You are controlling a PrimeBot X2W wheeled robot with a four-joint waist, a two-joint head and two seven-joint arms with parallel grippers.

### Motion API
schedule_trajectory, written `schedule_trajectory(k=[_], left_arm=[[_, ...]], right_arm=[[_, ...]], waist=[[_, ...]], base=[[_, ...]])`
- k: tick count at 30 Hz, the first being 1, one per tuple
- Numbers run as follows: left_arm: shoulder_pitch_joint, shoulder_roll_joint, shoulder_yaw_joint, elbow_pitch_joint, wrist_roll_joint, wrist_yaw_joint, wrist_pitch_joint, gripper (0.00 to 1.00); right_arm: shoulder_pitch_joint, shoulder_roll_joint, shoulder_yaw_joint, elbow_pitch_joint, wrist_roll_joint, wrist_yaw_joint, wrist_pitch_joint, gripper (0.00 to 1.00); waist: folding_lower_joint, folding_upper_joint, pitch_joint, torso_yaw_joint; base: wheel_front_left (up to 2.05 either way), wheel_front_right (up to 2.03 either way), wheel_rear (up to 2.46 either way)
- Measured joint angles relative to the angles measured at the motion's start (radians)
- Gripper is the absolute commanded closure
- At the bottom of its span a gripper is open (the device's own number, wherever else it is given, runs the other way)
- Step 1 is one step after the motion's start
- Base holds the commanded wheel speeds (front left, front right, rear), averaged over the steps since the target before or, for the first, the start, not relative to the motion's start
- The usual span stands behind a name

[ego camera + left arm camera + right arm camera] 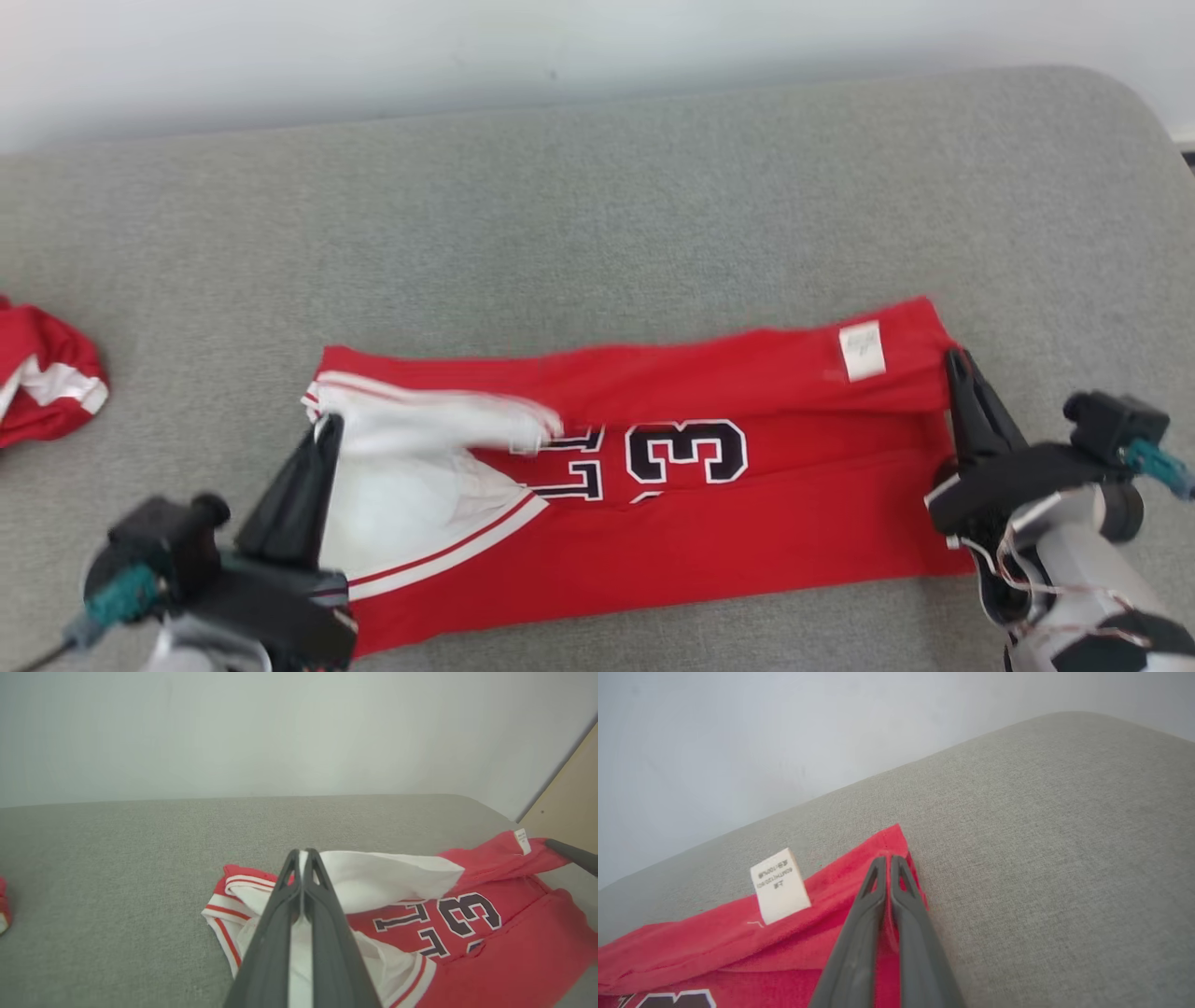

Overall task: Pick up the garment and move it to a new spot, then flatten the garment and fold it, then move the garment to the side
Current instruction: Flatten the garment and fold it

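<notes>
Garment (747, 523), a red jersey with white trim and dark numerals, lies stretched crosswise on the grey padded surface (597, 215), near its front edge, with its far edge lifted and turned toward the robot. The left arm comes in from the lower left of the head view, fingers slanting up and a little to the right. The left gripper (329, 425) is pressed together on the white fabric at the garment's left end; in the left wrist view white cloth shows between its fingers (322, 896). The right arm enters from the lower right, pale forearm low, fingers angled up and leftward. The right gripper (952, 359) is closed, pinching the red corner at the right end, just beside the white label (861, 350). Another red-and-white cloth (42, 383) sits well apart at the left edge.
</notes>
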Motion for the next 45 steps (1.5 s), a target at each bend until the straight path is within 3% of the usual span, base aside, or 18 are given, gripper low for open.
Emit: schedule_trajectory(k=[10, 11, 12, 13, 17, 21, 28, 45], left_arm=[[0.132, -0.083, 0.035, 0.054, 0.044, -0.011, 0.000, 0.98], [0.135, -0.097, 0.046, 0.068, 0.052, -0.011, 0.000, 0.51], [0.135, -0.102, 0.045, 0.081, 0.074, -0.012, 0.000, 0.00], [0.135, -0.111, 0.050, 0.091, 0.097, -0.018, 0.000, 0.00], [0.143, -0.169, 0.142, 0.071, 0.179, -0.017, 0.000, 0.00], [0.178, -0.212, 0.276, 0.004, 0.317, 0.017, 0.000, 0.00], [0.274, -0.268, 0.422, -0.042, 0.437, 0.007, 0.000, 0.00], [0.365, -0.326, 0.503, -0.023, 0.542, -0.038, 0.000, 0.00]], right_arm=[[0.104, 0.016, -0.037, -0.044, -0.002, 0.000, 0.049, 1.00], [0.111, 0.019, -0.041, -0.043, -0.004, 0.000, 0.054, 0.68], [0.115, 0.021, -0.045, -0.043, -0.015, 0.000, 0.056, 0.23], [0.118, 0.022, -0.050, -0.043, -0.023, 0.000, 0.057, 0.00], [0.134, 0.025, -0.077, -0.067, -0.034, 0.000, 0.055, 0.00], [0.156, 0.023, -0.103, -0.084, -0.046, 0.000, 0.063, 0.00], [0.169, 0.021, -0.142, -0.052, -0.091, 0.000, 0.106, 0.00], [0.103, 0.050, -0.185, 0.240, -0.135, 0.000, 0.152, 0.00]], waist=[[0.0001, 0.0002, -0.031, 0.008], [0.0001, 0.0001, -0.034, 0.008], [0.0001, 0.0002, -0.037, 0.007], [0.0001, 0.0001, -0.040, 0.007], [0.0002, 0.0002, -0.056, 0.009], [0.0002, 0.0001, -0.076, 0.014], [0.0002, 0.0002, -0.116, 0.032], [0.0002, 0.0003, -0.174, 0.113]], base=[[0.00, 0.00, 0.00], [0.00, 0.00, 0.00], [0.00, 0.00, 0.00], [0.00, 0.00, 0.00], [0.00, 0.00, 0.00], [0.00, 0.00, 0.00], [0.00, 0.00, 0.00], [0.00, 0.00, 0.00]])
